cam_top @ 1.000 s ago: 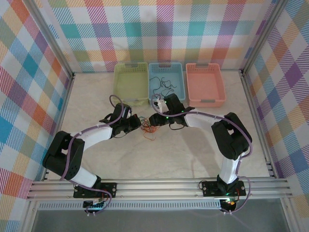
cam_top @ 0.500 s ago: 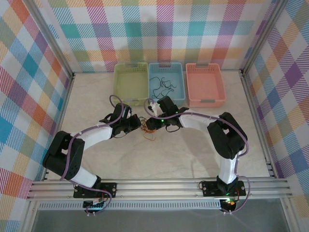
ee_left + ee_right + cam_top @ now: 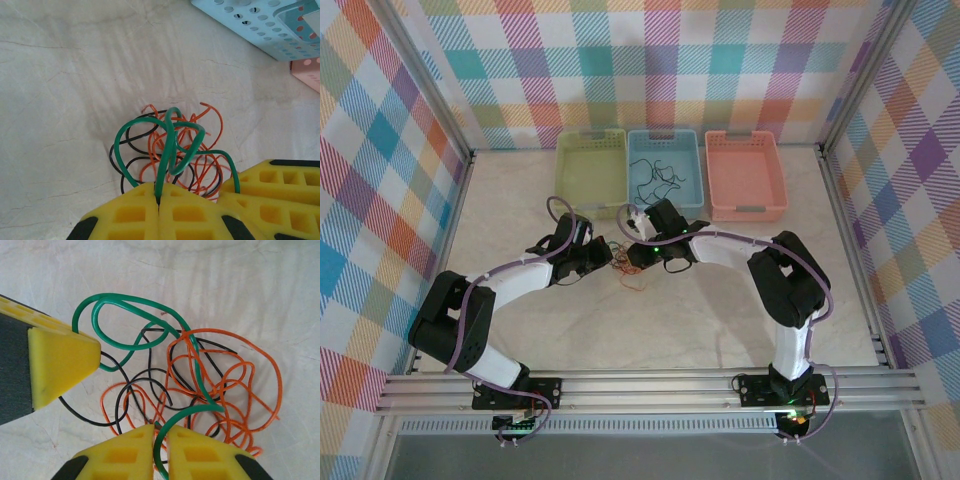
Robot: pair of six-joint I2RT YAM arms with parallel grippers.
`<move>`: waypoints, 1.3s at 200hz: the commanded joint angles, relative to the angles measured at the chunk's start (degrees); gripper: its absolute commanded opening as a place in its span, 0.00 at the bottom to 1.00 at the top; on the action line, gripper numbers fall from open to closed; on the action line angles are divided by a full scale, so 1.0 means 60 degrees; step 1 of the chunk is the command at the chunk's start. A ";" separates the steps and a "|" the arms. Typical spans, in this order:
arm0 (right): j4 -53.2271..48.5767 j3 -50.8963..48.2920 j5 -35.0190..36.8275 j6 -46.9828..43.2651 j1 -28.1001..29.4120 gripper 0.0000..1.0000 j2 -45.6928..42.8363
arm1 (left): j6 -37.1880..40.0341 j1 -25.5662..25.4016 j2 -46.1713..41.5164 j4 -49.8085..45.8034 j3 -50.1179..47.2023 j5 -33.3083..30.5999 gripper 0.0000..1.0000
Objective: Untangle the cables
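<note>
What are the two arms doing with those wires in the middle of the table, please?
They are untangling the wires mid-table. The left gripper has its jaws shut on one part of the green wire, and the right gripper is closing on another part. The orange wires and black wires lie tangled around it, not yet separated.

left gripper (image 3: 159, 194) clamped tight on a green cable (image 3: 169, 131), fingers (image 3: 127, 215) flush together. Green cable loops up over the cables (image 3: 150, 150), an orange and black tangle lying on the pale marbled surface (image 3: 65, 85), then curves down to the right gripper (image 3: 229, 189), jaws closing where it ends. Blue basket (image 3: 270, 30) and pink tray (image 3: 307, 72) sit side by side, well apart from the tangle
</note>
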 commanded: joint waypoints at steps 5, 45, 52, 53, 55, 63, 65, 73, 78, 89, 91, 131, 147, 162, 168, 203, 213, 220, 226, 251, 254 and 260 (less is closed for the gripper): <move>0.0425 -0.0320 0.0510 -0.0112 0.0064 0.09 -0.0528 | 0.0059 -0.0031 0.0071 -0.0154 0.0315 0.0043 0.00; 0.0979 -0.0922 0.1700 0.0029 0.0049 0.01 -0.1121 | 0.0031 -0.0031 0.0104 -0.0298 0.0366 -0.0059 0.00; 0.1083 -0.1029 0.1849 0.0043 0.0049 0.00 -0.1234 | 0.0026 -0.0030 0.0087 -0.0303 0.0359 -0.0074 0.00; 0.1099 -0.1050 0.1886 0.0044 0.0049 0.00 -0.1239 | 0.0024 -0.0031 0.0086 -0.0301 0.0363 -0.0074 0.00; 0.1129 -0.1078 0.1928 0.0044 0.0049 0.00 -0.1279 | 0.0023 -0.0024 0.0093 -0.0310 0.0358 -0.0082 0.00; 0.1223 -0.1189 0.2187 0.0078 0.0042 0.00 -0.1391 | 0.0025 -0.0017 0.0072 -0.0319 0.0343 -0.0106 0.00; 0.1235 -0.1197 0.2223 0.0076 0.0038 0.00 -0.1398 | 0.0023 -0.0024 0.0075 -0.0322 0.0346 -0.0112 0.00; 0.1350 -0.1329 0.2496 0.0127 0.0021 0.00 -0.1509 | 0.0010 -0.0017 0.0062 -0.0341 0.0341 -0.0131 0.00; 0.1373 -0.1369 0.2590 0.0133 0.0007 0.00 -0.1546 | 0.0020 -0.0016 0.0053 -0.0342 0.0342 -0.0137 0.00; 0.1449 -0.1438 0.2822 0.0184 -0.0062 0.00 -0.1584 | 0.0022 -0.0009 0.0043 -0.0357 0.0340 -0.0162 0.00; 0.1440 -0.1438 0.2884 0.0208 -0.0096 0.00 -0.1581 | 0.0000 -0.0004 0.0035 -0.0364 0.0334 -0.0173 0.00; 0.0983 -0.1463 0.3344 0.1148 -0.0821 0.00 -0.1618 | -0.0029 0.0056 -0.0197 -0.0474 0.0233 -0.0461 0.00; 0.0932 -0.1547 0.3423 0.1441 -0.1079 0.00 -0.1656 | -0.0038 0.0086 -0.0292 -0.0469 0.0165 -0.0542 0.00; 0.0792 -0.1556 0.3573 0.1623 -0.1241 0.00 -0.1668 | -0.0054 0.0111 -0.0351 -0.0486 0.0146 -0.0602 0.00; 0.0772 -0.1569 0.3592 0.1702 -0.1305 0.00 -0.1685 | -0.0064 0.0115 -0.0366 -0.0489 0.0136 -0.0616 0.00; 0.0700 -0.1724 0.3893 0.2036 -0.1591 0.01 -0.1801 | -0.0132 0.0144 -0.0554 -0.0482 -0.0001 -0.0832 0.00; 0.0583 -0.1709 0.4110 0.2076 -0.1619 0.01 -0.1815 | -0.0118 0.0159 -0.0636 -0.0446 -0.0047 -0.0879 0.00; 0.0558 -0.1728 0.4237 0.2104 -0.1621 0.01 -0.1828 | -0.0115 0.0173 -0.0667 -0.0453 -0.0070 -0.0908 0.00; 0.0547 -0.1731 0.4290 0.2128 -0.1635 0.01 -0.1842 | -0.0110 0.0162 -0.0684 -0.0448 -0.0068 -0.0935 0.00; 0.0527 -0.1746 0.4331 0.2212 -0.1680 0.01 -0.1858 | -0.0121 0.0174 -0.0673 -0.0447 -0.0067 -0.0914 0.00; 0.0527 -0.1746 0.4326 0.2201 -0.1680 0.01 -0.1858 | -0.0120 0.0174 -0.0676 -0.0454 -0.0068 -0.0914 0.00; 0.0521 -0.1757 0.4325 0.2207 -0.1680 0.01 -0.1859 | -0.0124 0.0174 -0.0665 -0.0448 -0.0059 -0.0923 0.00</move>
